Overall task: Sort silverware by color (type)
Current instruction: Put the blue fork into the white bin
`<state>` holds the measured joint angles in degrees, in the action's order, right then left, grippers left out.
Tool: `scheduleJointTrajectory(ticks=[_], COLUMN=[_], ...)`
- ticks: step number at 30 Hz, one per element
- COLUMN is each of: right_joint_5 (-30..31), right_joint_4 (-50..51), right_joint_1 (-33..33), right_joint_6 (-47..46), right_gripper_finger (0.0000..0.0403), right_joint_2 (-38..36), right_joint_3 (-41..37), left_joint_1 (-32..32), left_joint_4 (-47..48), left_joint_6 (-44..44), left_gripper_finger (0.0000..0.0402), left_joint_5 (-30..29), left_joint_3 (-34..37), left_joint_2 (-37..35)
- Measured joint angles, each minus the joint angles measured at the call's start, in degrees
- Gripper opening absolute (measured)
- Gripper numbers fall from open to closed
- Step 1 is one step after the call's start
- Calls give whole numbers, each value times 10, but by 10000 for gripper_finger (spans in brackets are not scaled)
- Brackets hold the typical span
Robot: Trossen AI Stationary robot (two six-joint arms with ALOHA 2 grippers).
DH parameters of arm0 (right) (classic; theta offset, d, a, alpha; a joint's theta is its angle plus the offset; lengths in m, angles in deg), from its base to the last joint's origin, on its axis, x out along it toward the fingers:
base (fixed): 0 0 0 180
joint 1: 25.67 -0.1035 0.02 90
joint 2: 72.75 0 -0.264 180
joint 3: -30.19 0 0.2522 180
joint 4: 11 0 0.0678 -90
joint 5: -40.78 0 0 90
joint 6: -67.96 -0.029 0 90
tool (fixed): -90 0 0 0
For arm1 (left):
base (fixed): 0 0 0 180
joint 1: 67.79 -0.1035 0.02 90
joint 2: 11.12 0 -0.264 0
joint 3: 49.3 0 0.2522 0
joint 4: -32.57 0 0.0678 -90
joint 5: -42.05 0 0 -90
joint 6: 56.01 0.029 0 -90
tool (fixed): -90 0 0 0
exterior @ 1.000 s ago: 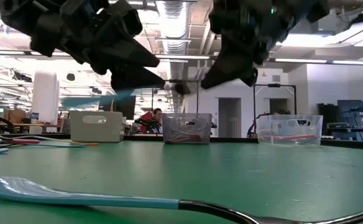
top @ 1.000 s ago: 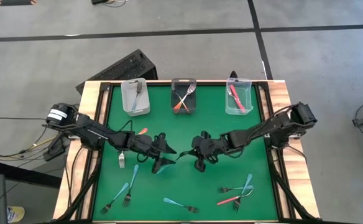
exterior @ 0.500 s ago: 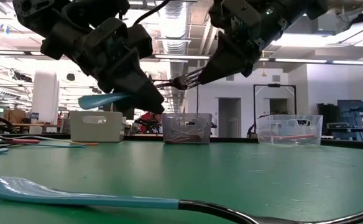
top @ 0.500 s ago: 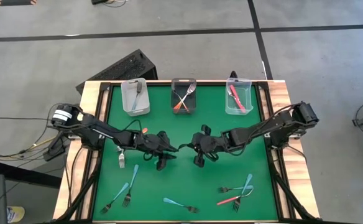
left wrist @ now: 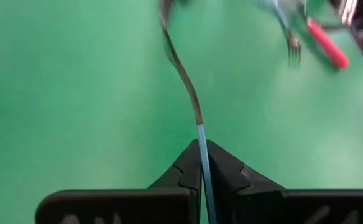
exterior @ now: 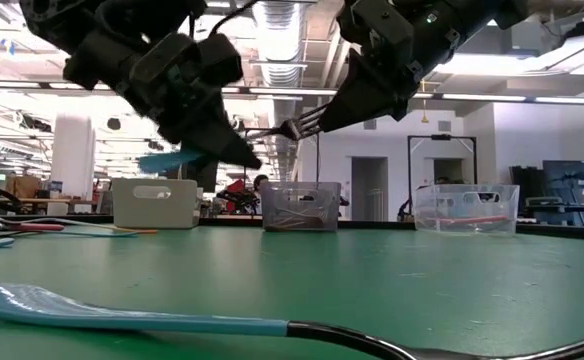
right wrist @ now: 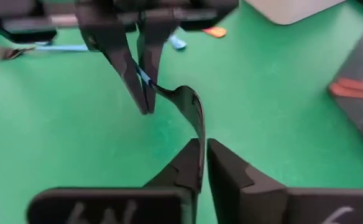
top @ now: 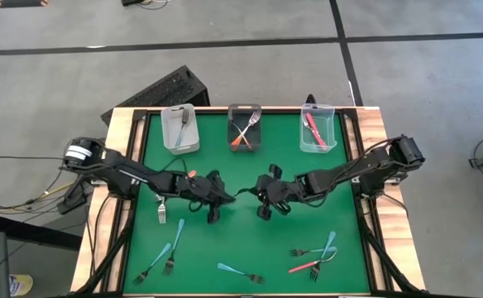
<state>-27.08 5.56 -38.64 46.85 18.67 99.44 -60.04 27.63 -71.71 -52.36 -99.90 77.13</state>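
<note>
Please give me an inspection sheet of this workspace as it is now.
Surface: green mat, flat.
Job's things: blue fork in the air between both claws; other forks loose on the mat; some in three bins.
Clutter: nothing seen.
Claws: left claw shut on the fork's handle; right claw at its metal end.
Cables: wires on the floor, left of the table.
Surroundings: grey floor.

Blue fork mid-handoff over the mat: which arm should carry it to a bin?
Left, probably. The left gripper is shut on the blue fork at its handle, and the right gripper is at the tine end with fingers parting. The bin holding a blue-handled fork is on its side.
</note>
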Motion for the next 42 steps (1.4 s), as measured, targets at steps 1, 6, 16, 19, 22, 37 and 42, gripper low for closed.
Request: scheduleJointTrajectory(ticks=[1, 6, 16, 19, 22, 37, 42], right_joint_5=[10, 81, 130, 130, 130, 125, 122], right_joint_4=[2, 25, 86, 80, 78, 76, 90], right_joint_1=[0, 0, -11, -14, -14, 1, -8], right_joint_6=[-2, -22, -70, -70, -70, -70, -78], right_gripper_finger=[70, 128, 192, 193, 193, 193, 197], right_joint_2=[-2, -40, -78, -68, -64, -59, -60], right_joint_3=[0, 0, 0, 0, -1, -1, 0], left_joint_1=[-7, -64, -246, -318, -382, -505, -506], left_joint_4=[10, 116, 266, 206, 124, 126, 156], left_joint_6=[5, 26, 71, 104, 129, 118, 92], left_gripper_finger=[0, 0, 0, 0, 0, 4, 53], left_joint_5=[-8, -104, -306, -274, -234, -128, -139], left_joint_3=[0, 0, 48, 89, 126, 140, 140], left_joint_2=[-16, -133, -333, -350, -348, -329, -306])
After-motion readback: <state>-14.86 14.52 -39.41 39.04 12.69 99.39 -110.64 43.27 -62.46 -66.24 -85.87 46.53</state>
